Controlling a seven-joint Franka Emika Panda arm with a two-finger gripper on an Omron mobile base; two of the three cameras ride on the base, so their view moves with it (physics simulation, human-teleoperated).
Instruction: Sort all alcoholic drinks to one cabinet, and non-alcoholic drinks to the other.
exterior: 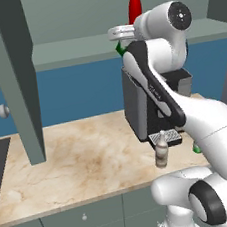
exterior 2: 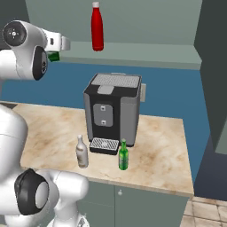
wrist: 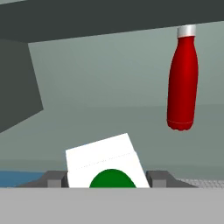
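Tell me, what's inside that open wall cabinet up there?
A red bottle stands on the cabinet floor. Beside it, the hand grips a green-and-white carton at the cabinet's edge. The arm hides whatever lies behind the carton in both base views.

A tall red bottle (exterior 2: pixel 97 26) with a white cap is seen upright on the shelf of an open grey-green wall cabinet (exterior 2: pixel 133 53). A small green-and-white carton (wrist: pixel 106 167) is held tilted at the shelf's edge. On the counter, a pale grey-beige bottle (exterior 2: pixel 81 152) and a slim green glass bottle (exterior 2: pixel 123 155) stand upright, near each other.
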